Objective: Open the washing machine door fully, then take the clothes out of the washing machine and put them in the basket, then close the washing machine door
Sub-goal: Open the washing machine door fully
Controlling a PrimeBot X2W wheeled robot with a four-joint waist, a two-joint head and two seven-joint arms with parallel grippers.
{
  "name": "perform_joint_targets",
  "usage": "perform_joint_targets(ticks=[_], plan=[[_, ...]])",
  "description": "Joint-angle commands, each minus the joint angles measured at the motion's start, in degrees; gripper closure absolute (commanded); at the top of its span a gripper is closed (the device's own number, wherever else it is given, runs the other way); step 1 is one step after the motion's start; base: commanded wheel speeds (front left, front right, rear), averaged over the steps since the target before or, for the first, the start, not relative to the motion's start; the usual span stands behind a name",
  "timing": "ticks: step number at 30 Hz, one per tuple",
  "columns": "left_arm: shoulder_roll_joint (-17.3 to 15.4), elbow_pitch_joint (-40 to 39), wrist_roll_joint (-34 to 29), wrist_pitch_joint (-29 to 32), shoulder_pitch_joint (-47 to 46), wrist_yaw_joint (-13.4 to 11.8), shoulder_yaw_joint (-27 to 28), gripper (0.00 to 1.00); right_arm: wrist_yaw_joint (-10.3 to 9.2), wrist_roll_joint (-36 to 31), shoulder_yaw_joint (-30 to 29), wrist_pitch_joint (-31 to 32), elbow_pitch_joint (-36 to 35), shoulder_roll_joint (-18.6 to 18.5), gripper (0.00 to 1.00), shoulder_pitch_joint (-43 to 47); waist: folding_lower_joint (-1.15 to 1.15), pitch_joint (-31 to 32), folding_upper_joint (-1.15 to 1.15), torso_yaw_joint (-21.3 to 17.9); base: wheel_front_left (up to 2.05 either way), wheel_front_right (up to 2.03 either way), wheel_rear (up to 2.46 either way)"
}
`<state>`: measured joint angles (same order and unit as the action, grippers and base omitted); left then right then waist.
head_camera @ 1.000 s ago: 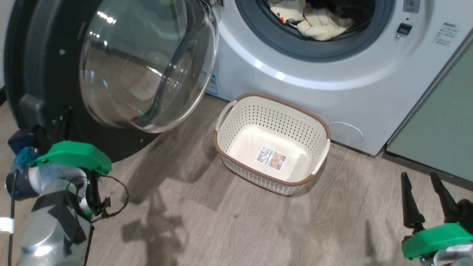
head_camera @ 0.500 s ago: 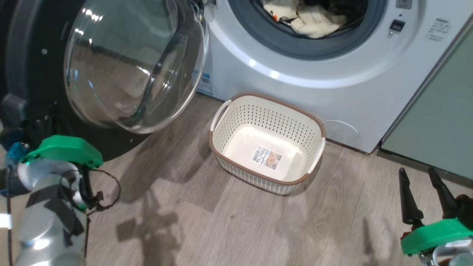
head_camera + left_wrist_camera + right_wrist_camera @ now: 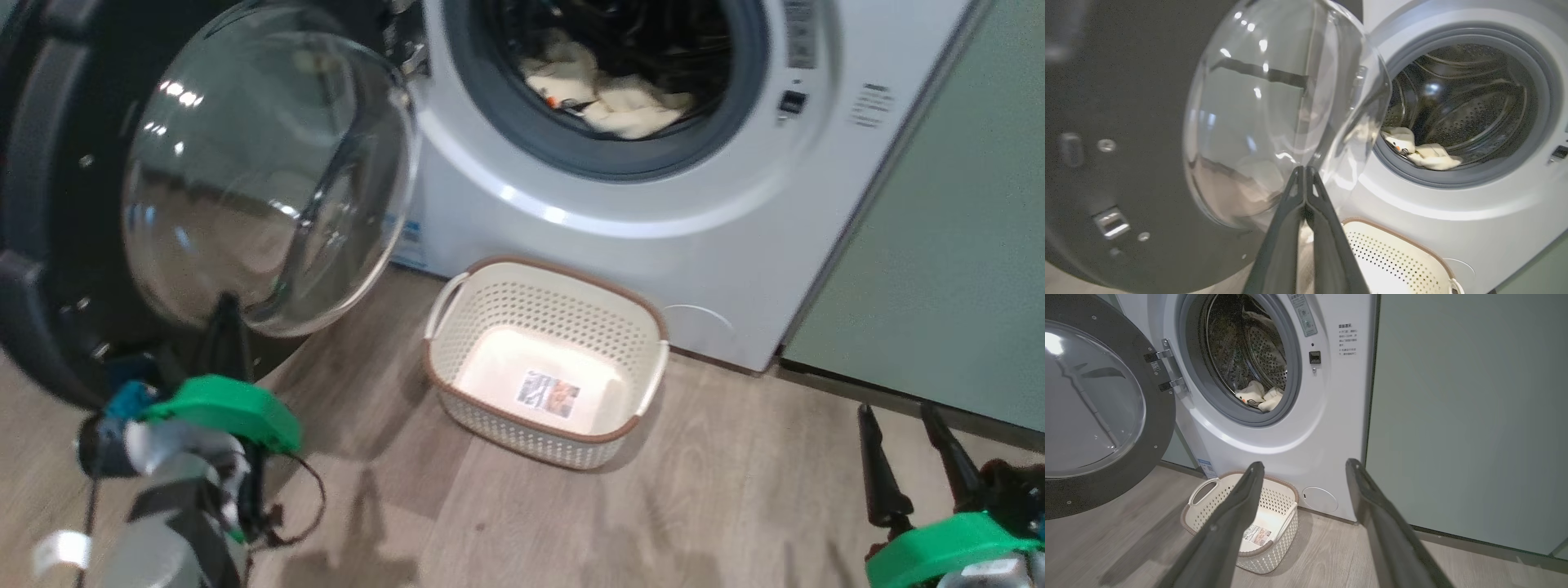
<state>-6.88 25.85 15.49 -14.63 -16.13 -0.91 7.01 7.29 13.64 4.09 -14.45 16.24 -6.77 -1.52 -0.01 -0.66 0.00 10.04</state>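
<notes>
The washing machine (image 3: pixel 620 245) stands with its door (image 3: pixel 261 171) swung wide to the left, the glass bowl facing me. Cream clothes (image 3: pixel 604 102) lie at the front of the drum behind the grey ring. On the floor before the machine sits the basket (image 3: pixel 571 282), with only a label inside. My left gripper (image 3: pixel 224 327) is shut, pointing up at the bowl's lower edge; in the left wrist view the left gripper (image 3: pixel 1303 169) is shut and lies over the glass of the door (image 3: pixel 1282 114), contact unclear. My right gripper (image 3: pixel 896 412) is open and holds nothing, low at the right.
A sage-green cabinet panel (image 3: pixel 939 245) adjoins the machine on the right. In the right wrist view my right gripper (image 3: pixel 1304 464) frames the basket (image 3: pixel 1274 502) and the machine's round flap (image 3: pixel 1319 499). Grey wood floor (image 3: pixel 694 490) lies between basket and right gripper.
The head camera has tilted up and turned, so more of the drum shows. My left arm has come right and its shut fingers now rise before the glass bowl. The right gripper stays open.
</notes>
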Motion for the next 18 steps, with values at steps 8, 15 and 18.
perform_joint_targets(ticks=[8, 15, 18], plan=[[0.55, -3.46, -0.77, -0.37, 0.32, 1.67, -0.37, 0.07, 0.20, 0.50, 1.51, -0.55, -1.80, -0.01, 0.00, -0.76, 0.01, 2.14, 0.00, -6.90, 0.00, 0.00, 0.00], [0.28, -1.81, -0.69, -0.37, 0.42, 2.67, -0.87, 0.00, 0.20, 0.14, 1.38, -0.55, -2.34, -0.09, 0.00, -0.42, 0.01, 2.83, 0.00, -12.02, 0.00, 0.00, 0.00], [0.23, -1.11, -0.67, -0.37, 0.53, 3.24, -1.06, 0.00, 0.20, -0.03, 0.85, -0.55, -2.58, -0.12, 0.00, -0.20, 0.01, 3.14, 0.00, -13.61, 0.00, 0.00, 0.00]])
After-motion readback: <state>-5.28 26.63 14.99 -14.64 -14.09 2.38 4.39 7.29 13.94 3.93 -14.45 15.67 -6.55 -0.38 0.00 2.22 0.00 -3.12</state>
